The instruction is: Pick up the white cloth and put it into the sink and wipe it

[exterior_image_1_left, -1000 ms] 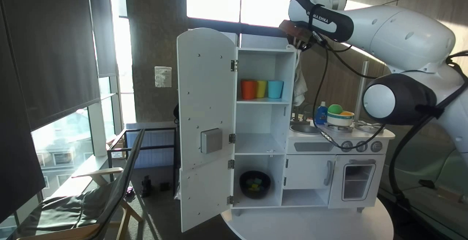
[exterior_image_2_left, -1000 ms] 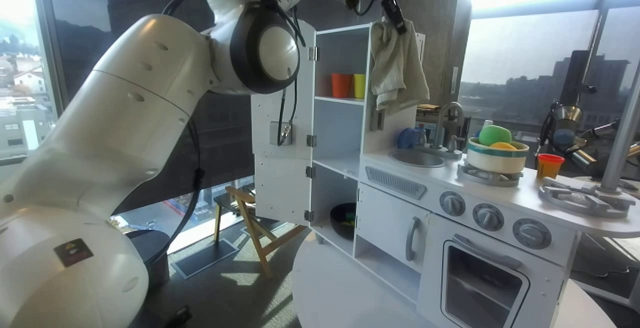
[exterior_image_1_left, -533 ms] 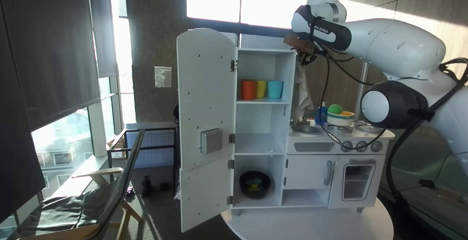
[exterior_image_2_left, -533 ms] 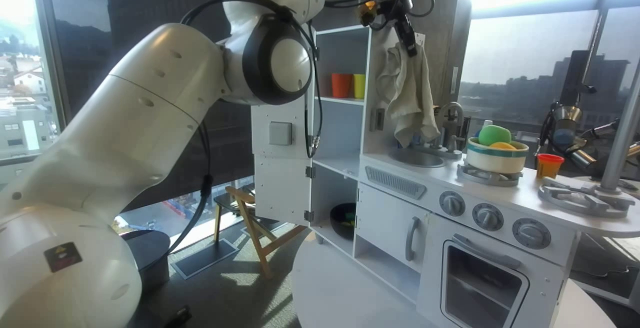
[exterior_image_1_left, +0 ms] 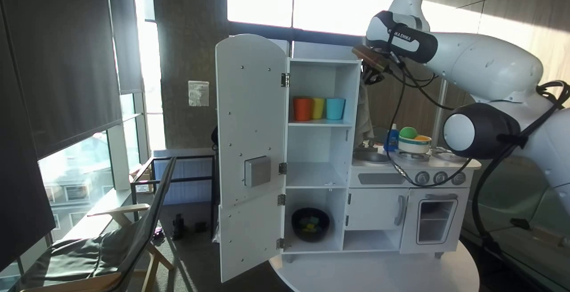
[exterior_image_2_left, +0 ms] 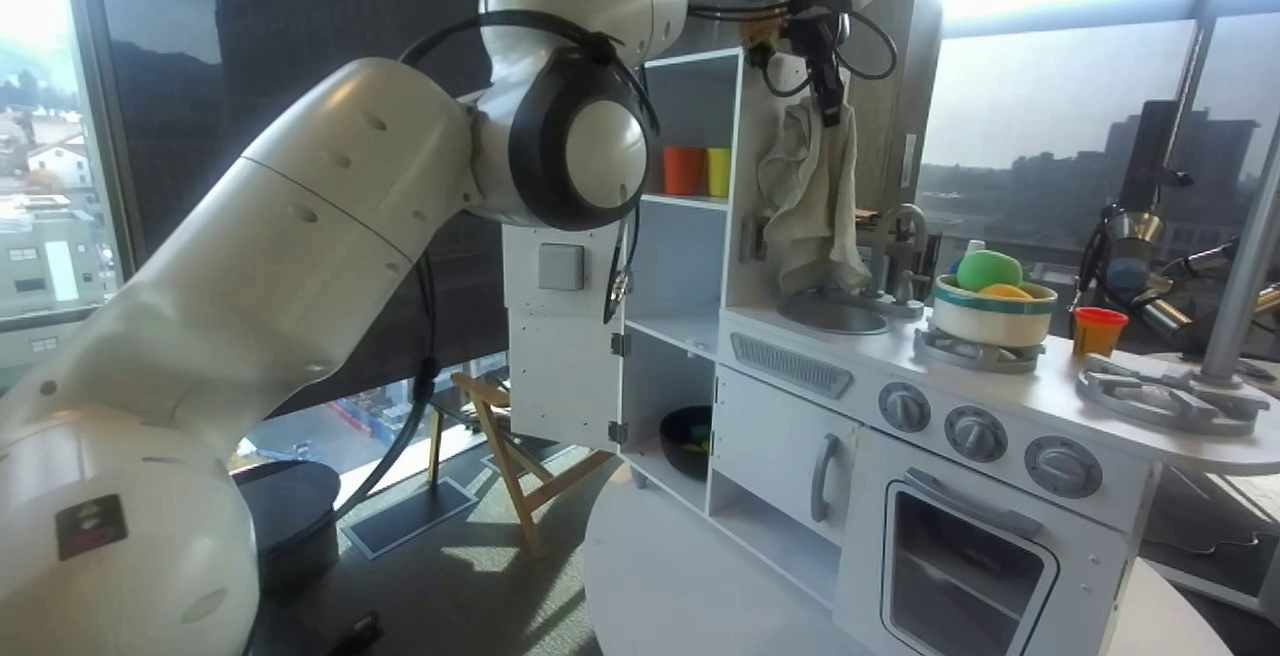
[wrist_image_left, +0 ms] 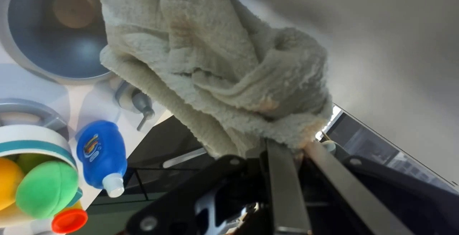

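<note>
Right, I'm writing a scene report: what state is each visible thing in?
white cloth: rumpled, hanging limp
pincer: shut on the cloth
sink: cloth not laid in it
tall cabinet door: open
low cupboard door: shut
oven door: shut
blue bottle: upright, cap on
pot: uncovered, heaped
black bowl: uncovered, partly filled
three cups: upright
red-topped tub: upright

Limp white cloth [exterior_image_2_left: 812, 201] above the sink [exterior_image_2_left: 838, 317]

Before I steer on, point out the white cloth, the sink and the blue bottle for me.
White cloth [wrist_image_left: 215, 70]: wrist view, on the folds midway along it.
Sink [exterior_image_2_left: 835, 316]: an exterior view, on the bare inside of the basin.
Blue bottle [wrist_image_left: 107, 156]: wrist view, on its body beside the label.
</note>
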Motion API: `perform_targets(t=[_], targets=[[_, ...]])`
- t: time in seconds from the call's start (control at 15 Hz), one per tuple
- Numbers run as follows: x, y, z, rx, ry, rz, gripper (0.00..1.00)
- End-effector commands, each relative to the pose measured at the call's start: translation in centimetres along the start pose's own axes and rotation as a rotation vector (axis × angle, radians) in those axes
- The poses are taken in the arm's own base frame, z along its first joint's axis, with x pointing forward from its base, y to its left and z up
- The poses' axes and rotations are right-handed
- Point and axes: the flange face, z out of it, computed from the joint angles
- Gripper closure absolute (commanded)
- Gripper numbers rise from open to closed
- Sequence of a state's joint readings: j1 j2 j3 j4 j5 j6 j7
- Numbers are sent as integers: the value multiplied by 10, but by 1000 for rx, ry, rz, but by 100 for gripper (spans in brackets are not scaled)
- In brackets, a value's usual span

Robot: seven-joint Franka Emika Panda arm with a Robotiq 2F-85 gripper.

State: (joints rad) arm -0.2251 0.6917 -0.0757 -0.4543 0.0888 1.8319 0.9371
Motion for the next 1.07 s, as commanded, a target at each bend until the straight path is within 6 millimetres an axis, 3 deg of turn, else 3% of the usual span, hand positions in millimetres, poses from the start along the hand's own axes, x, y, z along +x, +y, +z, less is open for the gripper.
perform_targets(t=[0.0, 0.2, 0.47, 1.0], targets=[[33, 9, -11, 164, -8, 89, 92], [59, 27, -15, 221, -43, 135, 92], [68, 49, 7, 177, -146, 136, 92], [34, 86, 65, -126, -390, 6, 92]])
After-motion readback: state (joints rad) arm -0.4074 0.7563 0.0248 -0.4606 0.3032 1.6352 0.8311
